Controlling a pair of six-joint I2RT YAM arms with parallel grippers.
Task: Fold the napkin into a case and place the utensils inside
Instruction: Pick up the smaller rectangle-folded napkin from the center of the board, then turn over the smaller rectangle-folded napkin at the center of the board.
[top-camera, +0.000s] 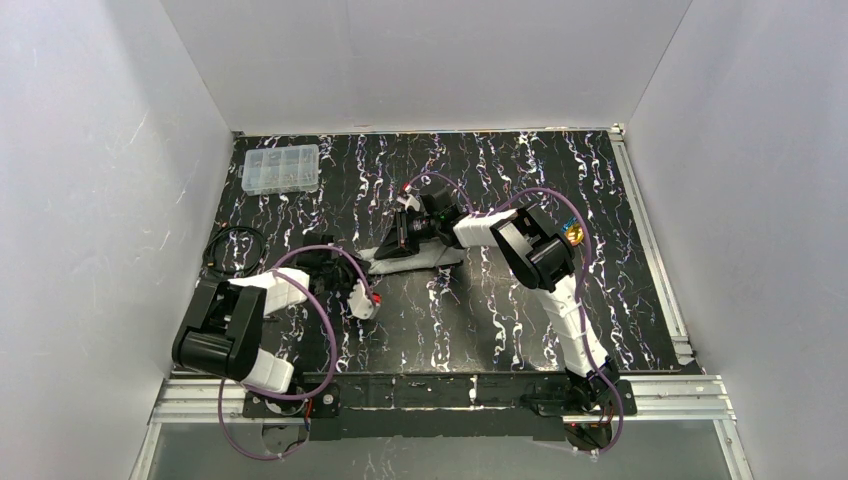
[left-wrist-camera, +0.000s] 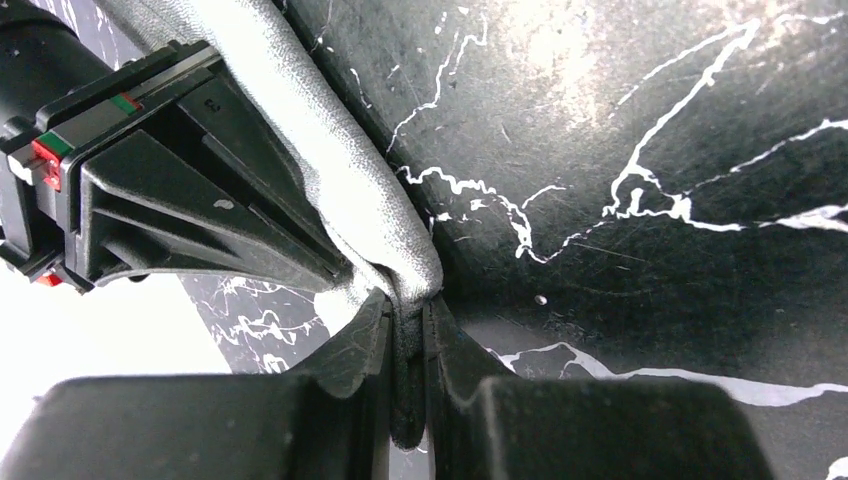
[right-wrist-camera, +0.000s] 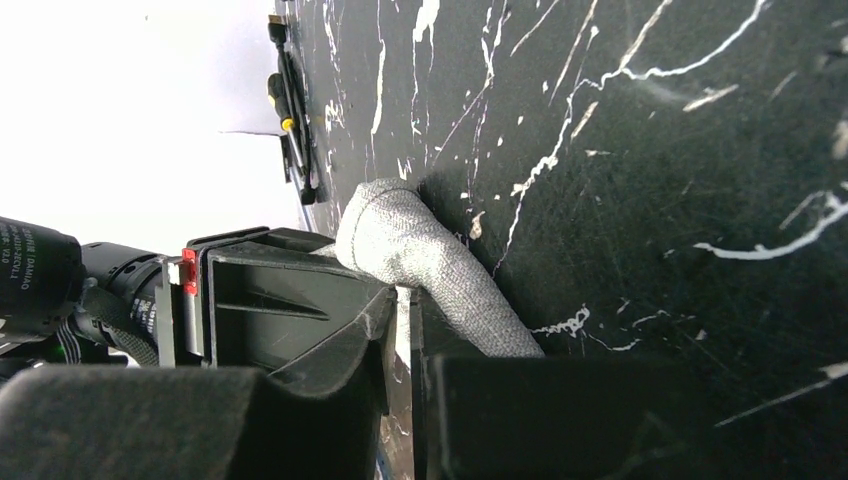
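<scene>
Nearest to the arm bases, the left pincer (left-wrist-camera: 405, 330) is nearer than the clear compartment box (top-camera: 281, 168) and a little to its right. Its jaws are pressed together on a thick fold of the napkin (top-camera: 435, 258). In the left wrist view the grey cloth bulges out above the fingertips, so the grip looks firm.

The napkin is a narrow, bunched strip on the dark marbled table (top-camera: 600, 250), to the right of the box and closer to the arms. It is not yet a flat pouch.

A little farther, the right pincer (right-wrist-camera: 405, 330) is at the side of the strip that faces the box's row. Its jaws are almost together, and a thin pale layer shows between them, so I judge that it pinches an edge of the cloth, while the rolled part passes just beside its fingers.

The step in hand seems to be the folding, with both pincers holding the strip near its left end. The next move probably needs both arms to lift and carry the cloth together, with equal tension, so that the layers lie flat and do not slip out.

I cannot make out the utensils with certainty in any view.
</scene>
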